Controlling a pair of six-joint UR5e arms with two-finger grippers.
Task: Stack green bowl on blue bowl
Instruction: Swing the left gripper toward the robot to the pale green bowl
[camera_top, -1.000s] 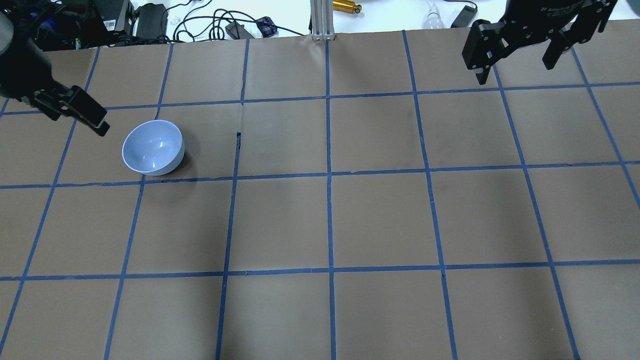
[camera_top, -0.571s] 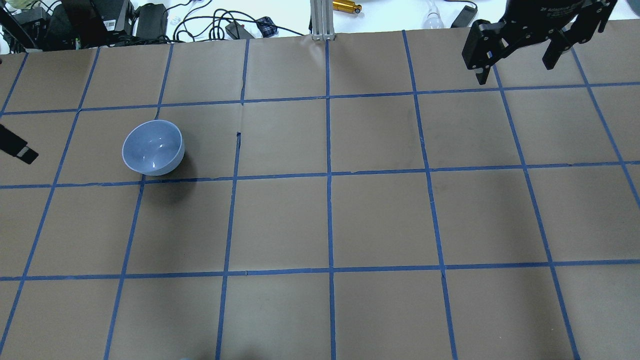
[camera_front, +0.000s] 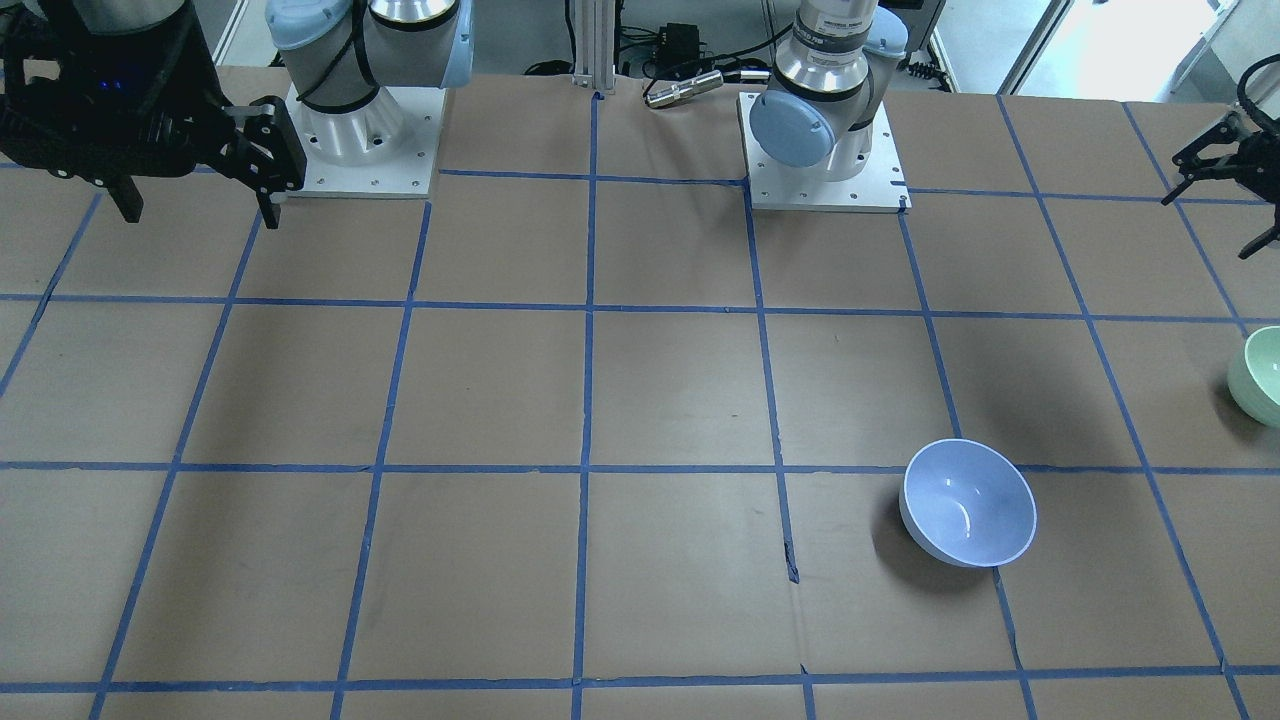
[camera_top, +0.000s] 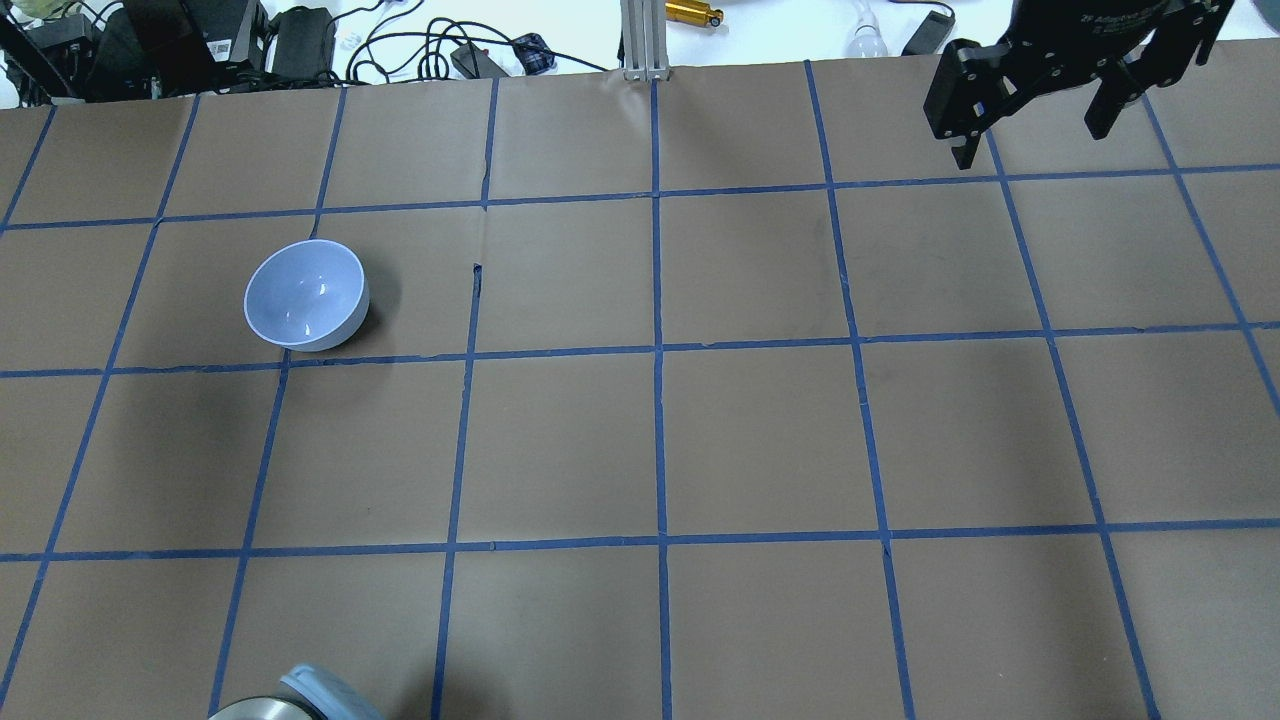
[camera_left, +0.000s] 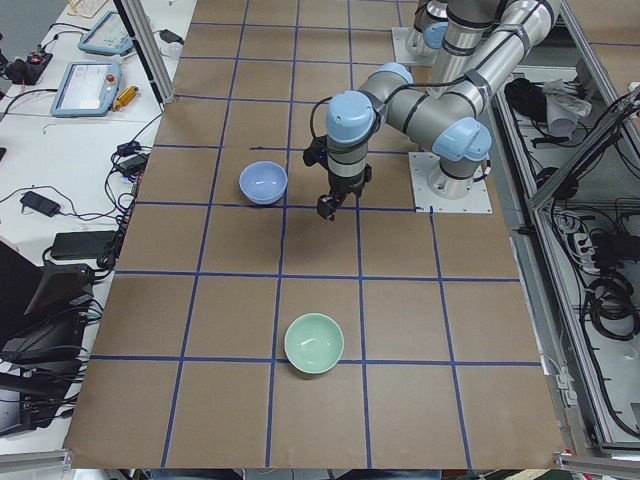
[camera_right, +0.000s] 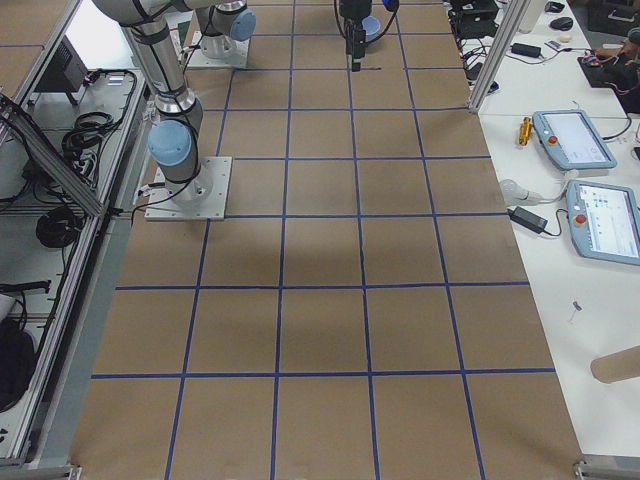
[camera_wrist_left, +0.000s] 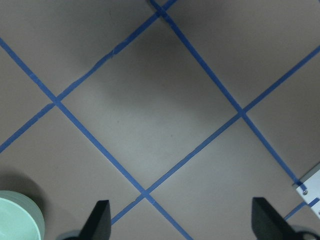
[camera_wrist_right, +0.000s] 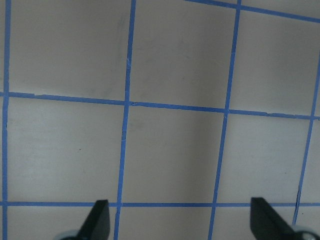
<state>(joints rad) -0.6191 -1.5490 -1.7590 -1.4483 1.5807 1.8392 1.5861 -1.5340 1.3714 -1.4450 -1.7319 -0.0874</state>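
The pale blue bowl (camera_top: 305, 295) stands upright on the left part of the table; it also shows in the front view (camera_front: 968, 503) and the left side view (camera_left: 263, 182). The mint-green bowl (camera_left: 314, 342) stands upright nearer the table's left end, cut by the front view's right edge (camera_front: 1262, 375) and by the left wrist view's bottom left corner (camera_wrist_left: 17, 217); it is outside the overhead view. My left gripper (camera_wrist_left: 182, 225) is open and empty, high over the table between the bowls (camera_left: 328, 207). My right gripper (camera_top: 1035, 125) is open and empty at the far right (camera_wrist_right: 181, 220).
Cables and power supplies (camera_top: 300, 40) lie beyond the table's far edge, with an aluminium post (camera_top: 645, 40) at its middle. The two arm bases (camera_front: 350, 130) (camera_front: 830, 150) stand on the robot's side. The left arm's elbow (camera_top: 300, 700) pokes in at the overhead view's bottom edge.
My left gripper has drawn away from beside the blue bowl and left the overhead view on the left. The left arm's elbow now shows at the bottom edge. The right arm has not moved.
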